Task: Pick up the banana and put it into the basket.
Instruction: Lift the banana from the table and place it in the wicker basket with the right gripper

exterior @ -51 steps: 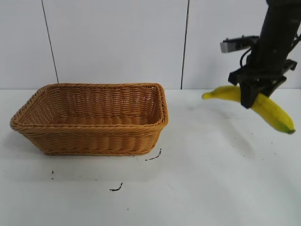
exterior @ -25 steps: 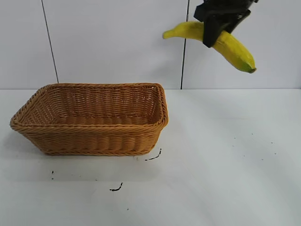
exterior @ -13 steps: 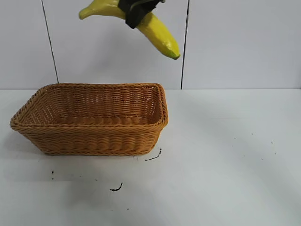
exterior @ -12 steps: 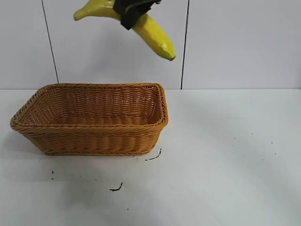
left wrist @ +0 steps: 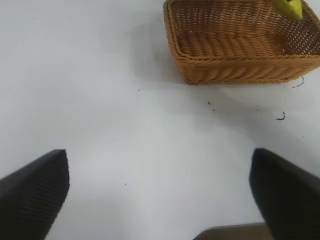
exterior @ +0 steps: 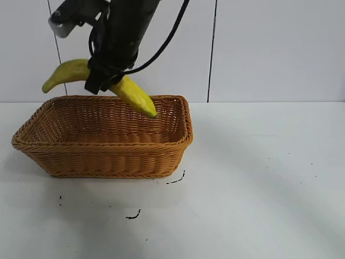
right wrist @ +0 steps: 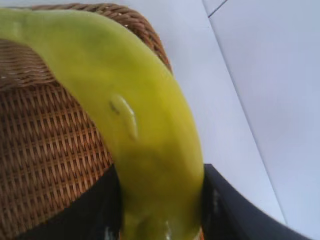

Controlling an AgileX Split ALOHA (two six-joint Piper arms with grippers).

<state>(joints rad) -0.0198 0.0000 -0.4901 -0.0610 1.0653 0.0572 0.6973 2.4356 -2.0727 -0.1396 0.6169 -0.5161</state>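
The yellow banana point(exterior: 132, 93) hangs tilted just above the tan wicker basket point(exterior: 108, 162), over its back rim. My right gripper point(exterior: 102, 80) is shut on the banana's middle, with the arm reaching in from above. In the right wrist view the banana point(right wrist: 130, 115) fills the middle, clamped between the black fingers point(right wrist: 225, 210), with the basket's weave point(right wrist: 40, 150) below. My left gripper point(left wrist: 160, 195) is open and empty over bare table, far from the basket point(left wrist: 235, 65); the banana's tip point(left wrist: 289, 7) shows over it.
The basket stands on the left half of the white table point(exterior: 259, 178). Small black marks point(exterior: 133, 216) lie on the table in front of it. A white panelled wall stands behind.
My right gripper has carried the banana left and down, from high over the basket's right part to just above its back rim.
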